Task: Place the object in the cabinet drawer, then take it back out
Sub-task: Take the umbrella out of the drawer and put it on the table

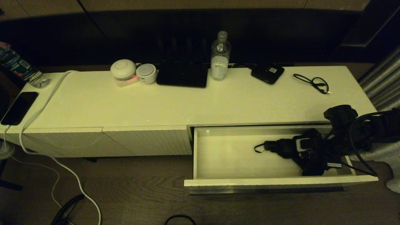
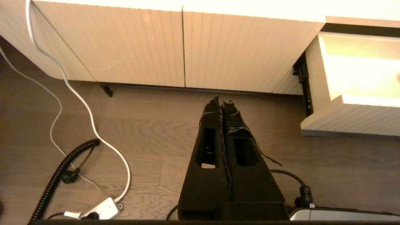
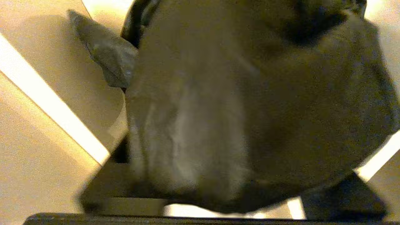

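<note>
The cabinet drawer [image 1: 281,181] stands pulled out at the right of the cream cabinet, and its ribbed front also shows in the left wrist view [image 2: 353,120]. The object [image 1: 275,147], a black fabric bundle with a thin strap loop, lies on the drawer floor right of centre. My right gripper [image 1: 292,148] reaches into the drawer from the right, right at the bundle. In the right wrist view the dark fabric [image 3: 250,109] fills nearly everything and hides the jaws. My left gripper [image 2: 222,101] hangs shut and empty over the wooden floor in front of the closed cabinet panels.
On the cabinet top stand a water bottle [image 1: 220,56], a flat black slab [image 1: 182,75], a small black box [image 1: 267,73], a looped black cable [image 1: 314,82] and two white round devices [image 1: 123,70]. A phone [image 1: 18,107] with a white cord [image 1: 47,97] lies at the far left.
</note>
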